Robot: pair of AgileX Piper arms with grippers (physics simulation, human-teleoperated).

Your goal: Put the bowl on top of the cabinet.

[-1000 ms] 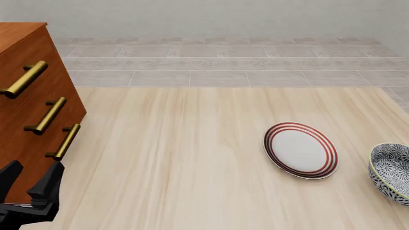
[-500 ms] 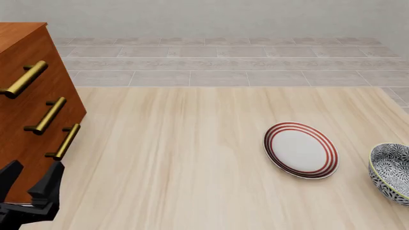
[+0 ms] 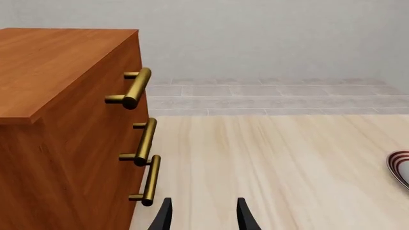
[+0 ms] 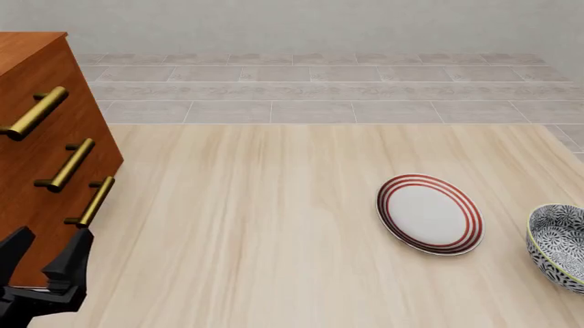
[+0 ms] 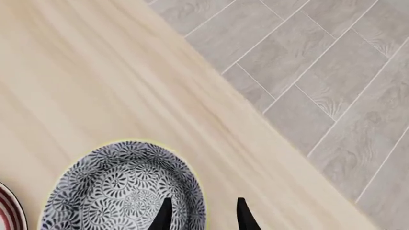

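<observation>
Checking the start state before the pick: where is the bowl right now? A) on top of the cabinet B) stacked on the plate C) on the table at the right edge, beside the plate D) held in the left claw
C: the bowl sits on the table at the front view's right edge, apart from the plate, with the cabinet far left.

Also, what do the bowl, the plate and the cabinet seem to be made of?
The bowl looks like glazed ceramic: dense black-and-white floral pattern, pale yellowish rim. The plate seems glazed ceramic too: smooth white face with red rings. The cabinet looks like reddish-brown wood with a satin finish, since grain lines show on its top; its bar handles look like brushed brass. These are renders, so all of this is appearance only.
</observation>
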